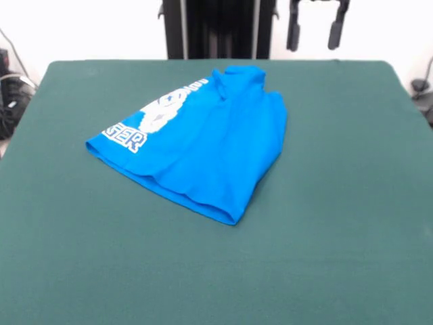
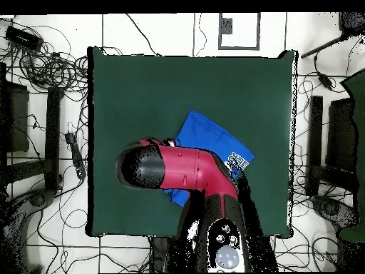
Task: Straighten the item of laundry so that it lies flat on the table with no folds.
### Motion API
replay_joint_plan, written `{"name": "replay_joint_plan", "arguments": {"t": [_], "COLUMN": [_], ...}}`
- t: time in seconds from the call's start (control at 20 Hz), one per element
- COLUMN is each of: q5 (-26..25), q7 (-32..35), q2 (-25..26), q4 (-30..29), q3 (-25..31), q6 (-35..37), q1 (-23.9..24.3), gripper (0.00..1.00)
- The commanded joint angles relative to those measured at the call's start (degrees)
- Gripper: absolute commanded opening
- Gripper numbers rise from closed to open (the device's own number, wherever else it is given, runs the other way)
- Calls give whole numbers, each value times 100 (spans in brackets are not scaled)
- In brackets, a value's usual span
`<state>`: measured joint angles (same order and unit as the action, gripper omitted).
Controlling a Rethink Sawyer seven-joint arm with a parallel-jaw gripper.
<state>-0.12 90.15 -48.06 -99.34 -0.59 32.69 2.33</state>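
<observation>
While the arm is reaching out over the middle of the table, the following applies:

Gripper [image 1: 315, 30]: showing two dark fingers spread apart in the front view, gripping nothing, well above the cloth.

Item of laundry [image 1: 203, 149]: lying folded over on itself, plain blue layer covering most of the white print, lettering [image 1: 125, 139] peeking out at one end.

Table [image 1: 338, 223]: carrying the shirt toward its far half.

Arm [image 2: 182, 171]: covering part of the shirt [image 2: 210, 139] in the overhead view.

shirt [image 1: 203, 145]: 1 | table [image 1: 338, 237]: 1 | arm [image 2: 178, 168]: 1 | pincer [image 1: 316, 30]: 1
</observation>
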Motion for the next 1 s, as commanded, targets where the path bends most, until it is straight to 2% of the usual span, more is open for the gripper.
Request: {"name": "replay_joint_plan", "arguments": {"t": [0.05, 0.5, 1.0], "q5": [-220, -325, -295], "q7": [495, 163, 559], "q2": [576, 988, 1113], "q4": [850, 1240, 1084], "q3": [295, 345, 12], "q6": [566, 529, 175], "q1": [-119, 108, 194], "gripper": [100, 100, 100]}}
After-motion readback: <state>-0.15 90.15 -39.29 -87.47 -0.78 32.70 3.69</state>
